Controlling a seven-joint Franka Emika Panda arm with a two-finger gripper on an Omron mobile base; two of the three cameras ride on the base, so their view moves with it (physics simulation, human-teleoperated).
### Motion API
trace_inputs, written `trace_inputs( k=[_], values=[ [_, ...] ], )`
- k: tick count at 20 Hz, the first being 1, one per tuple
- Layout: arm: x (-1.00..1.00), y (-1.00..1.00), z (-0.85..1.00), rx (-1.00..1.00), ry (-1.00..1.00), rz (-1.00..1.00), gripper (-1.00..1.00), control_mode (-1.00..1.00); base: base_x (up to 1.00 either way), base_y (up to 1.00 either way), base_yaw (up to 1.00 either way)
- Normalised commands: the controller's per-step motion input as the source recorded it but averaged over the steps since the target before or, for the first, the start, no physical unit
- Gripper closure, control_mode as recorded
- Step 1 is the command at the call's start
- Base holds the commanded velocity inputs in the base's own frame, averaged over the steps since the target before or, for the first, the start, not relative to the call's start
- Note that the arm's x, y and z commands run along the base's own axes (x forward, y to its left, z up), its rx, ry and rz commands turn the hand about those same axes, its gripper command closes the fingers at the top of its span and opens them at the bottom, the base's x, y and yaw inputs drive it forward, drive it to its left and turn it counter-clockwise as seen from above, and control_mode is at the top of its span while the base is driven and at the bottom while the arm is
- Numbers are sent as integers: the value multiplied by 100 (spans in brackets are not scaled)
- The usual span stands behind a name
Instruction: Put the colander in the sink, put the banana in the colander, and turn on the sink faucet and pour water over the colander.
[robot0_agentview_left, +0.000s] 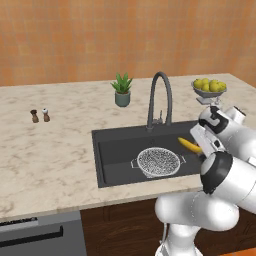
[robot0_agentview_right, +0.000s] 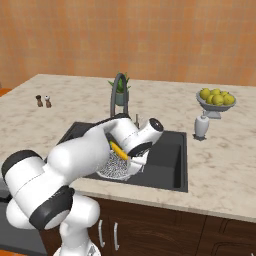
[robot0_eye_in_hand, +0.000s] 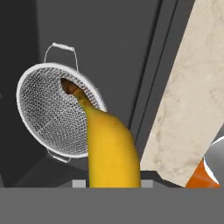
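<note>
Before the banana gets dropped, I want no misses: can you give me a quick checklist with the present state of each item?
1. Colander sits in the sink: ok.
2. Banana held in the hand: ok.
3. Banana above the colander's bowl: not ok; in the left base view it hangs to the right of the rim.
4. Colander upright, mouth up: ok.
5. Sink faucet running: not ok, no water seen.

Both base views look down across the sink (robot0_agentview_left: 107, 150) from the same front side; the hand view hangs seemingly close above it.
</note>
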Motion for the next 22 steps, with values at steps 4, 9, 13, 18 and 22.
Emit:
trace_inputs(
  k=[4,9,13,18,22],
  values=[
    [9,51,-9,0,0,0,100,-100,0,0,0],
    [24,10,-26,8,0,0,100,-100,0,0,0],
    [34,-29,-36,23,0,0,100,-100,0,0,0],
    [42,-12,-26,24,0,0,100,-100,0,0,0],
    [51,0,-3,15,0,0,100,-100,0,0,0]
  ],
)
